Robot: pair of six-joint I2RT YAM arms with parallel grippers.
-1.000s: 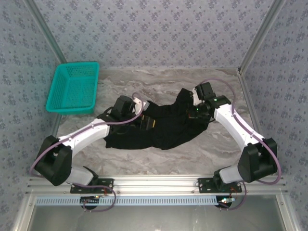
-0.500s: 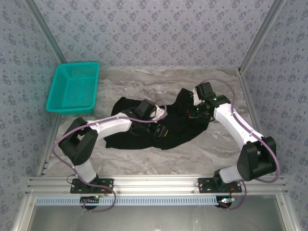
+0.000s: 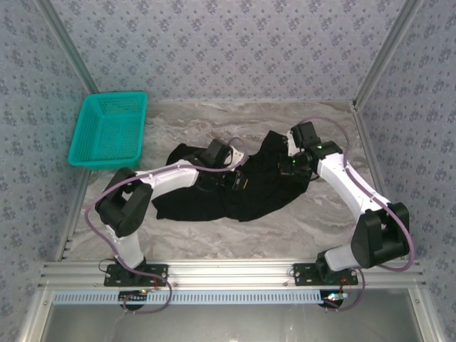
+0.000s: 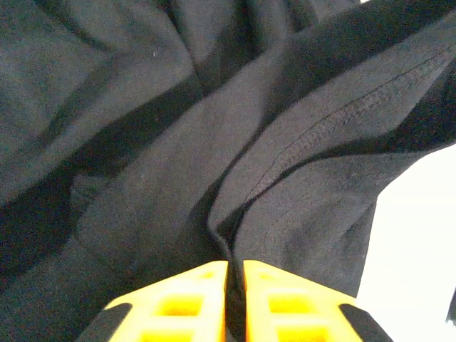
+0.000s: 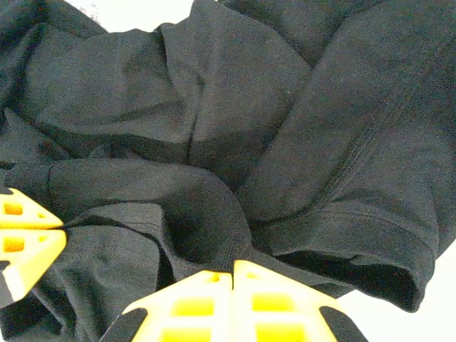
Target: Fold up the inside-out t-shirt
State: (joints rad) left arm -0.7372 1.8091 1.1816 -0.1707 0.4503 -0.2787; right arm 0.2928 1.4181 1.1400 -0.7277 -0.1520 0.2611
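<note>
The black inside-out t-shirt (image 3: 249, 192) lies crumpled at mid-frame on the marble surface (image 3: 306, 221), the left fingers (image 4: 189, 303) clenched on a central fold and the right fingers (image 5: 274, 303) clenched on its right-hand cloth.

Matt black cloth t-shirt (image 3: 265, 194) on smooth marbled table (image 3: 285, 229).
</note>
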